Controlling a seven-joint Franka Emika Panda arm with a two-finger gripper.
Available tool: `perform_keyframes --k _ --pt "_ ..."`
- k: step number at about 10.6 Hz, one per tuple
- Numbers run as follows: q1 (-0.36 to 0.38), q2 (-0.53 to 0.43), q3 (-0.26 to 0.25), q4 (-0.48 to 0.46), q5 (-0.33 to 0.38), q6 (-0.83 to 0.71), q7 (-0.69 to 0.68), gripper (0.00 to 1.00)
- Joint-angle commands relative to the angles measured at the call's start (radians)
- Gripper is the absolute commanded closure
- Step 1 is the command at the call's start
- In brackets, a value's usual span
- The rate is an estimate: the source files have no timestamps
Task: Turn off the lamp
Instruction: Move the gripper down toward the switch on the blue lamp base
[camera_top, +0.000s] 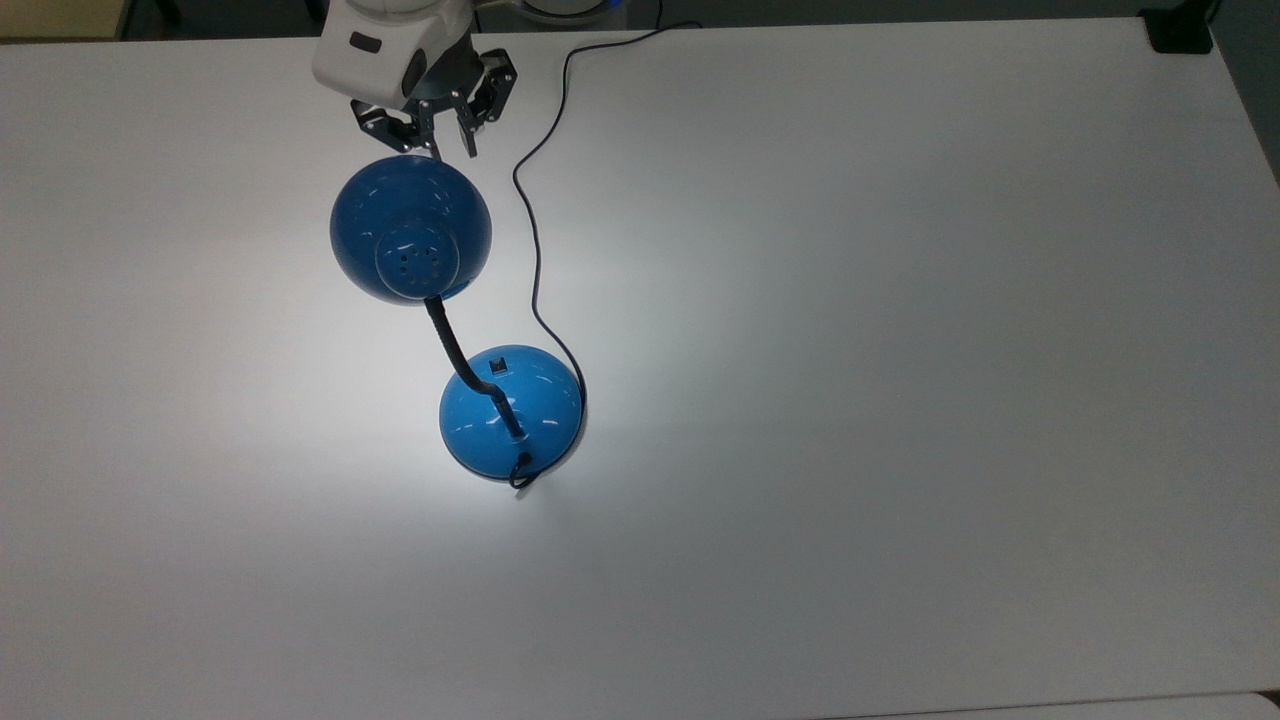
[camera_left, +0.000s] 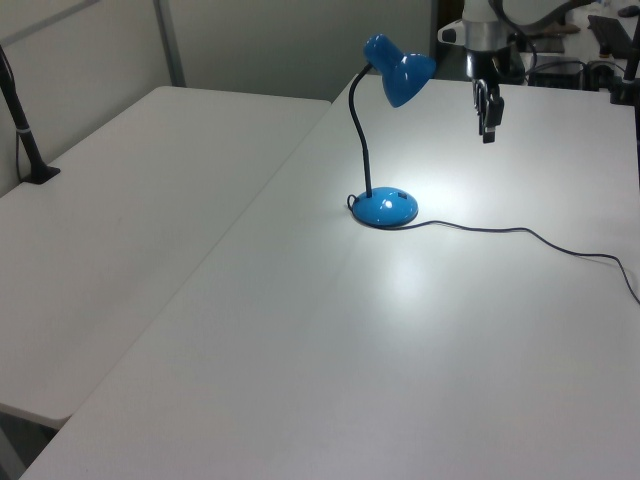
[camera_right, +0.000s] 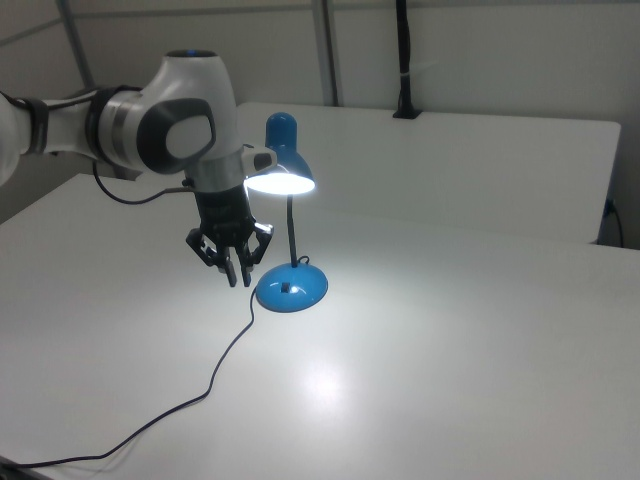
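While the glossy blue desk lamp (camera_top: 455, 330) with domed shade and black gooseneck stands mid-table on the white tabletop (camera_top: 900, 350), it's lit — task not done. Small black switch (camera_top: 498, 366) on its base is untouched. Black two-finger gripper (camera_top: 452, 145) hovers near the shade, fingers narrowly parted, holding nothing. No containers — just the thin black cord (camera_top: 535, 200).

I am working in what looks like a lab or office. Plain white tables (camera_left: 150, 200) stand pushed together beside grey partition walls (camera_left: 290, 45), with equipment-crowded desks (camera_left: 590, 40) behind.
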Motion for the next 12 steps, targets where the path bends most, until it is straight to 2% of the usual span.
perform_keyframes --k 1,3,5,8,12 --pt "0.005 -0.020 0.010 -0.155 0.014 0.269 0.096 1.00" --pt "0.031 0.024 0.013 -0.232 0.014 0.516 0.228 1.00" --pt "0.051 0.095 0.015 -0.236 0.014 0.666 0.325 1.00" --pt "0.057 0.155 0.015 -0.234 0.014 0.817 0.411 1.00" --pt "0.066 0.200 0.013 -0.233 0.014 0.922 0.451 1.00"
